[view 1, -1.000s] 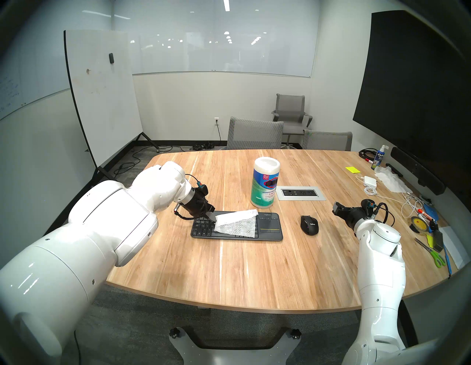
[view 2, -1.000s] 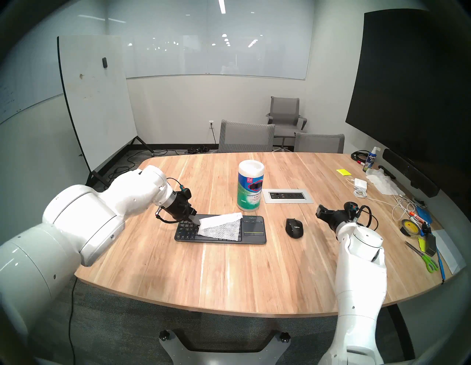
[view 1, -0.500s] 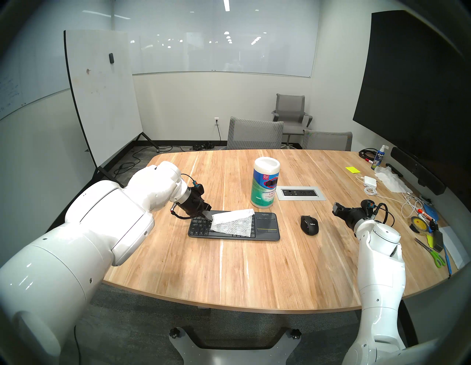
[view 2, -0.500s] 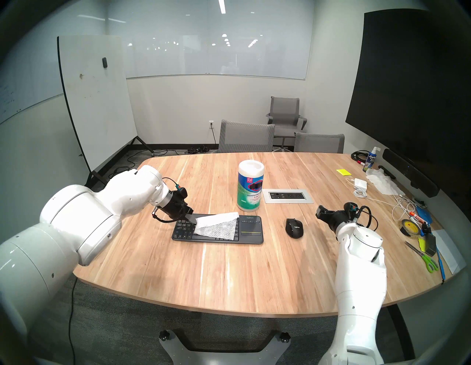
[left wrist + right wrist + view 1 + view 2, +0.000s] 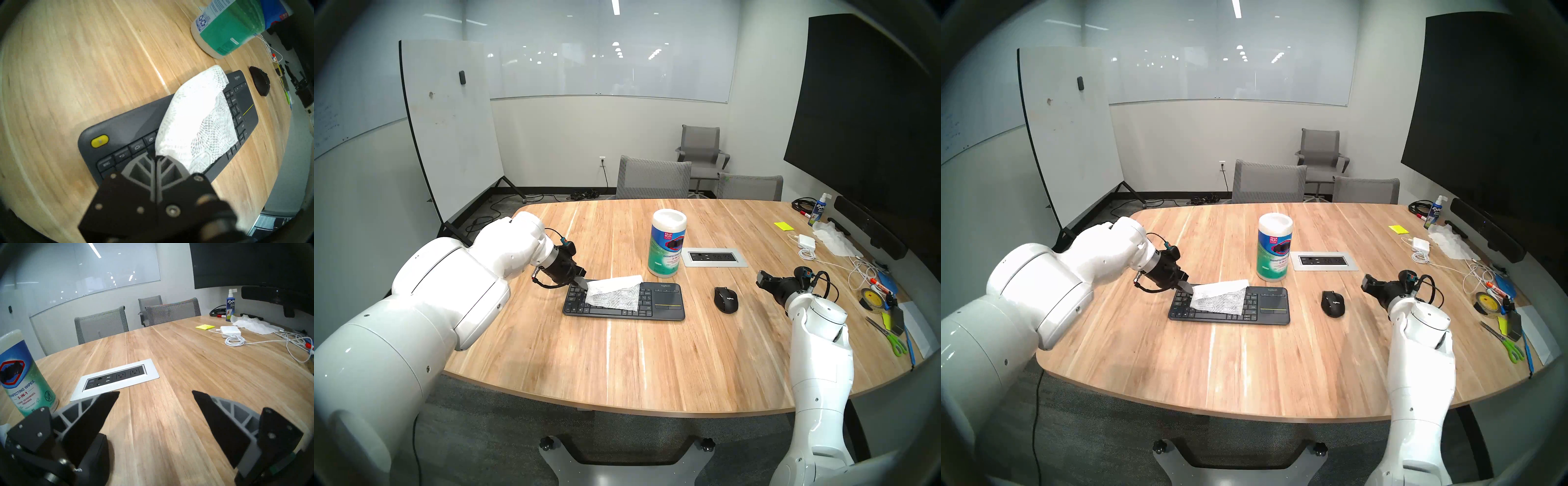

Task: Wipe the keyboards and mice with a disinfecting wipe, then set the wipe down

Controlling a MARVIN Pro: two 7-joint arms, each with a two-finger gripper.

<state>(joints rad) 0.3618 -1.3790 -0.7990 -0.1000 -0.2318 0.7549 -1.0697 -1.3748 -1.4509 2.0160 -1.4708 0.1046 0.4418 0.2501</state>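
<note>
Pinching one corner of the floppy wipe (image 5: 612,292) in shut jaws, the left gripper (image 5: 584,284) drags it over the keyboard (image 5: 667,298), right gripper (image 5: 155,394) gaping empty.

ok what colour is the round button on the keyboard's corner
Yellow button on the dark grey keyboard; left wrist view.

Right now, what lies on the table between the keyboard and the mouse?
Nothing: only bare table separates the keyboard from the mouse, shown in both head views.
</note>
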